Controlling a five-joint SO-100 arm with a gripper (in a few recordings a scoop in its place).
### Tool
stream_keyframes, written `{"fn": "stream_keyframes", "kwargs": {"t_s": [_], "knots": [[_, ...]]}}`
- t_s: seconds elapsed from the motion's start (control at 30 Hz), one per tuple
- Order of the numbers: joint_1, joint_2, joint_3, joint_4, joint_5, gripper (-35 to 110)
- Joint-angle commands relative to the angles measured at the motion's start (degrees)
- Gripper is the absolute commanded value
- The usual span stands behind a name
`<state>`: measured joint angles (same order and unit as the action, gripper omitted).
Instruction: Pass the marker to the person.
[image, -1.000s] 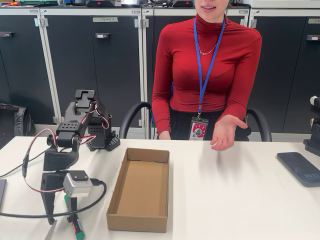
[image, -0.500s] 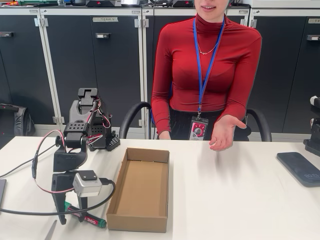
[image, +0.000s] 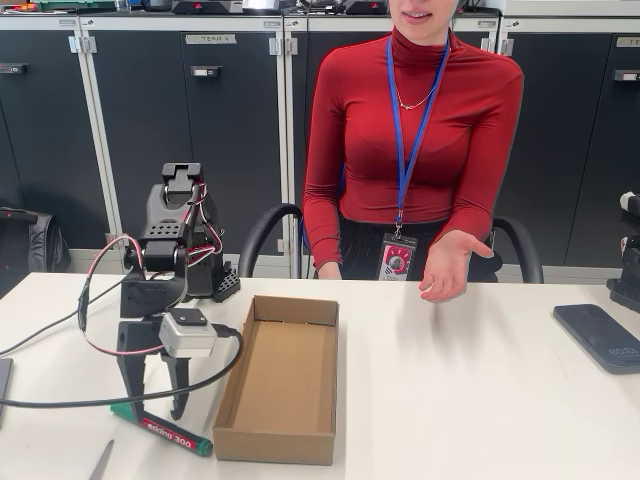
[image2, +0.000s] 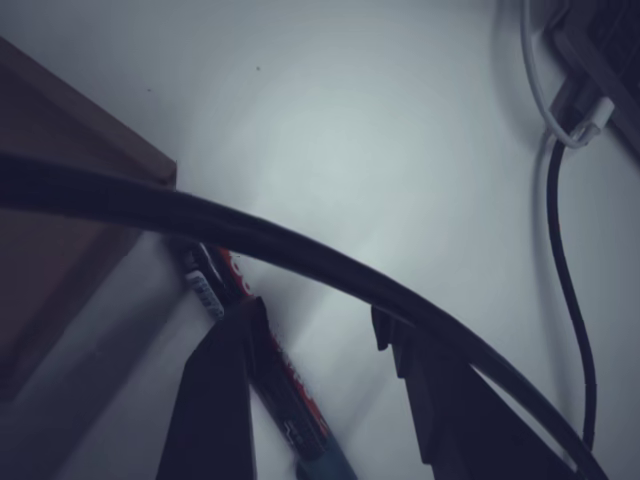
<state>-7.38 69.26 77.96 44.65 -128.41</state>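
**Arm over the marker beside the box**

Since the earlier frames the black arm has swung rightward toward the box, and the marker, which lay steeply and partly hidden behind the gripper, now lies flat and nearly full length on the table with its label readable.

Largest in the fixed view is the white table (image: 460, 400), and behind it sits the person (image: 415, 140) in a red long-sleeved turtleneck with a blue lanyard and badge, one hand (image: 450, 262) held out palm up above the far edge of the table. An open, shallow brown cardboard box (image: 283, 380) rests left of centre. A dark flat phone (image: 603, 335) lies near the right edge.

Just left of the box the black two-finger gripper (image: 155, 395) points down, its jaws set moderately apart and holding nothing. The thick green marker with a red label band (image: 160, 430) lies on the table under the fingertips, slanting down to the right toward the box's near corner. In the wrist view the marker (image2: 270, 370) runs beneath the left finger (image2: 215, 400), with the box wall at the left and a black cable (image2: 300, 255) crossing in front.

A thin grey pointed object (image: 102, 460) lies at the bottom edge, left of the marker.
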Motion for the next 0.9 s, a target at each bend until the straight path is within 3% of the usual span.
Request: {"fn": "stream_keyframes", "kwargs": {"t_s": [0.0, 0.87], "knots": [[-3.3, 4.0, -1.0, -0.4, 1.5, 23], [0.7, 0.5, -1.8, 13.4, 4.7, 23]]}}
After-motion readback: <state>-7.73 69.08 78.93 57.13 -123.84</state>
